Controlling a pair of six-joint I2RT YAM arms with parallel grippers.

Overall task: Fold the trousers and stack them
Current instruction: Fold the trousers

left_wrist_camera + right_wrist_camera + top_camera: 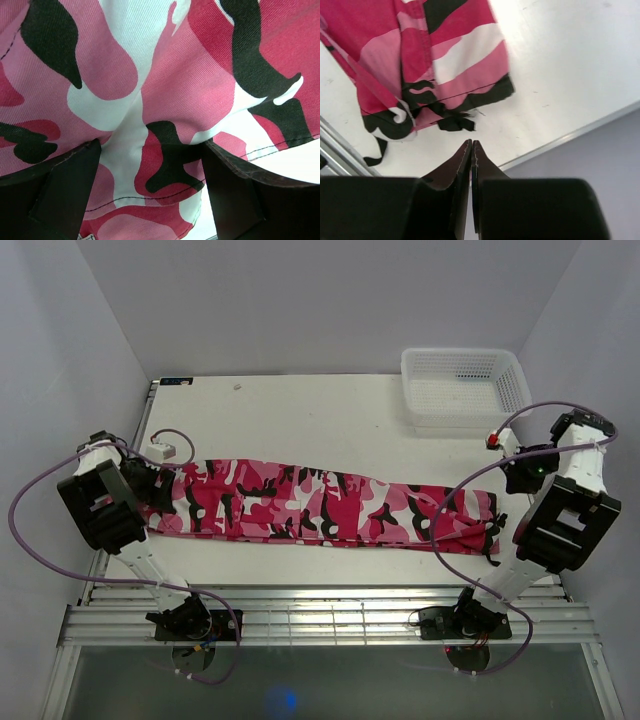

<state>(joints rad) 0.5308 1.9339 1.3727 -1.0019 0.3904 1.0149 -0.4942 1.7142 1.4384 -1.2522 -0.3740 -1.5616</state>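
Long soft cloth trousers in pink, red, white and black camouflage print (330, 505): laid out flat, full length, left to right across the white table (300, 410). Already folded lengthwise, one leg over the other.

Left gripper (150, 170): jaws wide apart, low over the left end, cloth between and beneath them, nothing pinched.

Right gripper (471, 145): fingertips pressed together on nothing, hanging above bare table just short of the frayed hem at the right end.

Risks:
- The right jaws must reopen and reach the hem; otherwise only the left end rises and the cloth drags crooked.
- The left jaws may catch the top layer alone (layers not distinguishable here).
- The right arm's purple cable (450, 520) loops across the right end and could snag.

White plastic mesh basket (462, 388): far right corner, well apart.
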